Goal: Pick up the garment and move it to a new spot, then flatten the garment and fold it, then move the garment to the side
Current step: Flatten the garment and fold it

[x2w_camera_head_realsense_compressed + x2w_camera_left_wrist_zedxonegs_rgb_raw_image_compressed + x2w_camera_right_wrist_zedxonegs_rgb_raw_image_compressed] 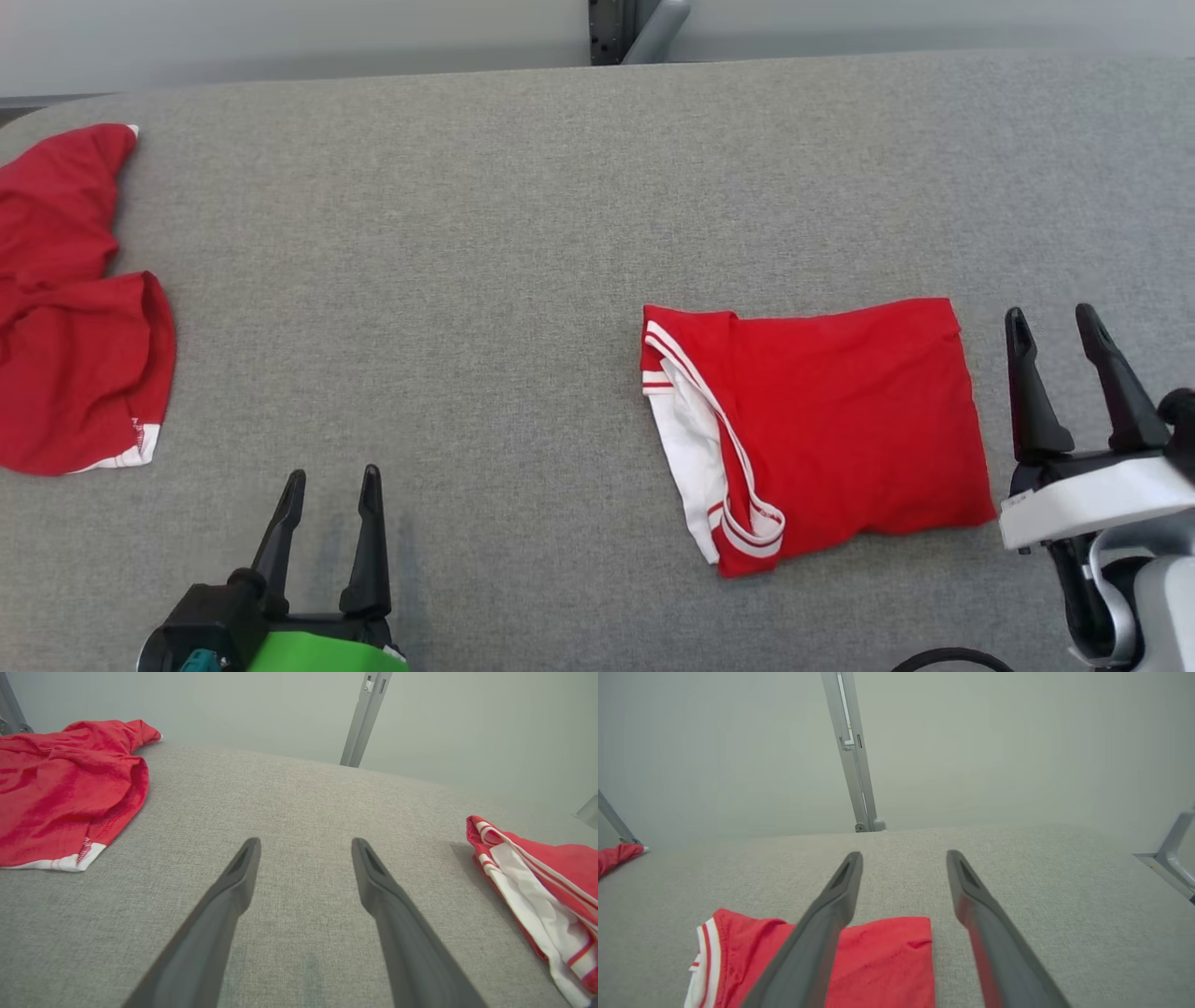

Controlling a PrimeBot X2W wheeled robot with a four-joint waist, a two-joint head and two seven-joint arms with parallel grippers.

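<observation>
The folded red garment (831, 420) with white, red-striped trim lies flat on the grey table (523, 233), right of centre. Its trimmed edge shows at the right of the left wrist view (537, 891), and its far end lies low in the right wrist view (878, 961). My right gripper (1055, 322) stands open just right of the garment, apart from it, with nothing between its fingers (840, 891). My left gripper (331, 481) is open near the front edge, well left of the garment, over bare table (306, 847).
A second red garment (75, 308) lies crumpled at the table's far left edge (65, 788). A grey post (653, 28) rises behind the back edge of the table. A metal frame piece (1167, 863) shows at the right.
</observation>
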